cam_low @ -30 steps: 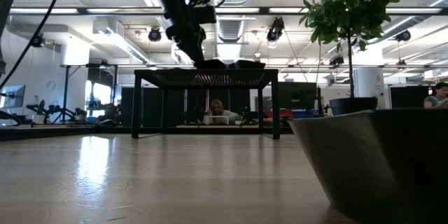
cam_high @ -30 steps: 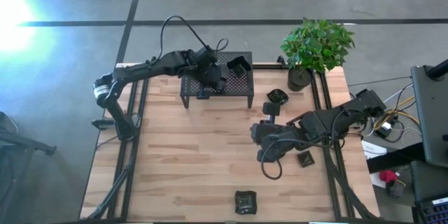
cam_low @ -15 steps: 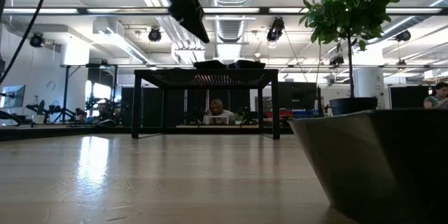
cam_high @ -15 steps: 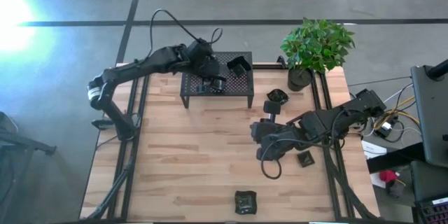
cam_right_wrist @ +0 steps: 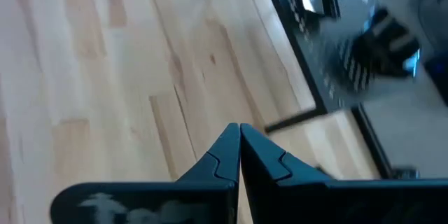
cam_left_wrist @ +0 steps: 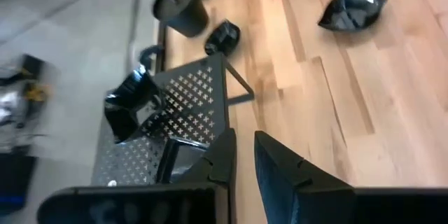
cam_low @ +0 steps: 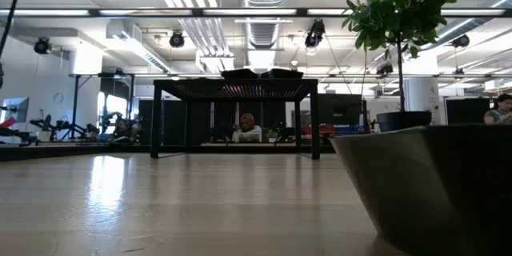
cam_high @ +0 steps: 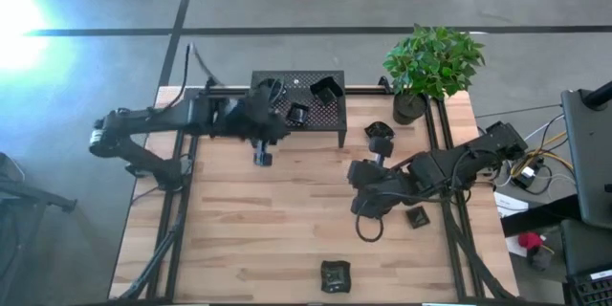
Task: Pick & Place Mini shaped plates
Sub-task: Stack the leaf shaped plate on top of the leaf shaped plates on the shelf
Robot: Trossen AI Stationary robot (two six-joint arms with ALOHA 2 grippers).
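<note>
Plates (cam_high: pixel 326 88) sit on the rack (cam_high: pixel 330 120), beyond the left gripper's (cam_left_wrist: pixel 241 155) slightly parted, empty fingers.

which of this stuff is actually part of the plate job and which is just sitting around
Part of the job:
- square plate on the rack
- second plate on the rack
- plate by the pot
- plate beside the right arm
- plate at the table's front edge
- black rack, apparently the drop-off

Just lying about:
- potted plant
- cables off the table's right side
</note>
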